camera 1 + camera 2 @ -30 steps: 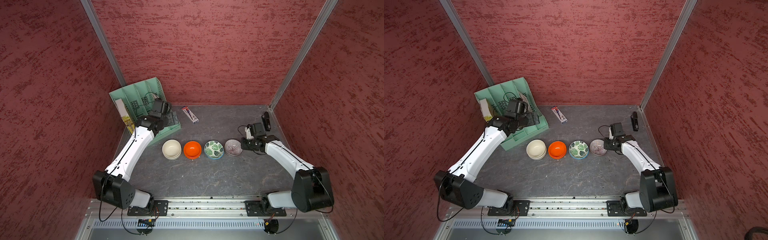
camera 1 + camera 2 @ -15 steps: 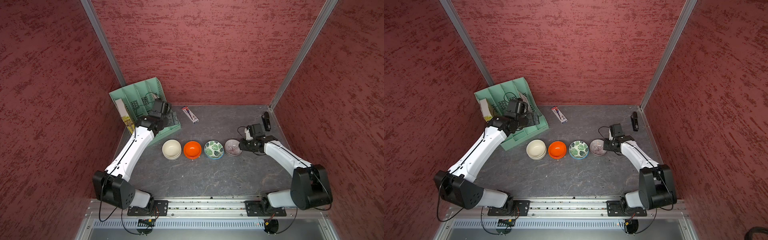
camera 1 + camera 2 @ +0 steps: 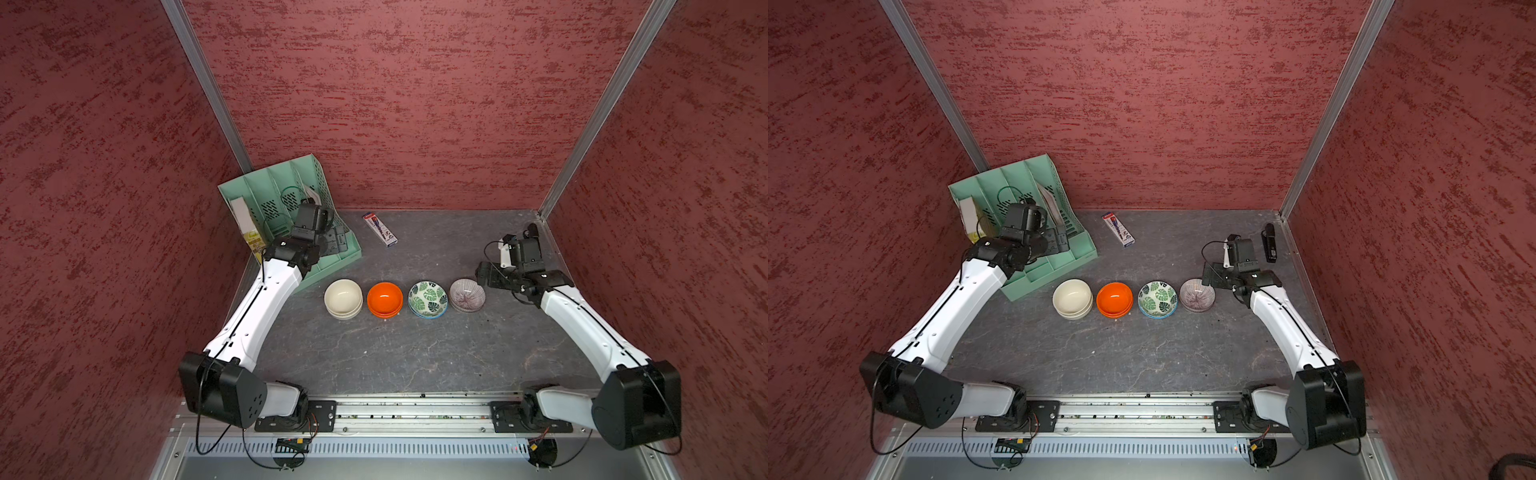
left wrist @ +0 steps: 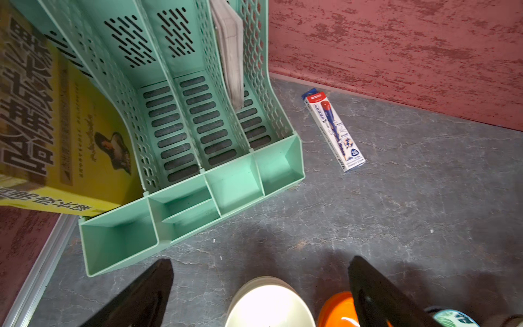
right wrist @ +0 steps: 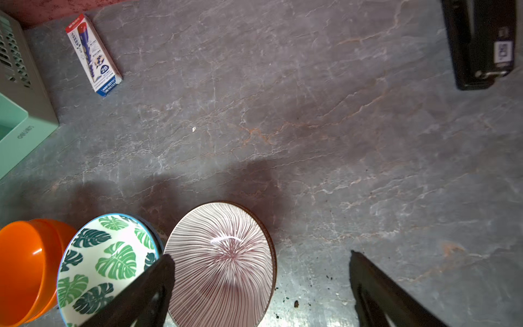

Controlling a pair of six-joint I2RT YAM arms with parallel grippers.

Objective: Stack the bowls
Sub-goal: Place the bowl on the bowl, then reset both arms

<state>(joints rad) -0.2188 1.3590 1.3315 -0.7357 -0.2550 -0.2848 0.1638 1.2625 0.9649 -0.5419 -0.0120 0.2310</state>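
Observation:
The bowls stand in a row in both top views: a cream pair (image 3: 343, 298), an orange pair (image 3: 385, 299), a green-leaf bowl (image 3: 428, 299) and a purple-lined bowl (image 3: 467, 295), each nested on its match. My right gripper (image 3: 488, 277) is open just right of the purple-lined bowl (image 5: 220, 269). One finger (image 5: 158, 280) hangs over that bowl's edge on the leaf bowl's (image 5: 102, 263) side, and nothing is gripped. My left gripper (image 3: 332, 241) is open over the green rack, holding nothing. The cream bowl (image 4: 268, 305) and orange bowl (image 4: 336, 311) lie below it.
A mint-green file rack (image 3: 286, 216) with a yellow book (image 4: 56, 127) stands at the back left. A pencil box (image 3: 380, 229) lies behind the row. A black stapler (image 3: 1268, 243) sits by the right wall. Red walls close in three sides.
My right gripper has opened wide and let go of the purple-lined bowl, which now rests in its stack. The left arm has moved slightly to the left.

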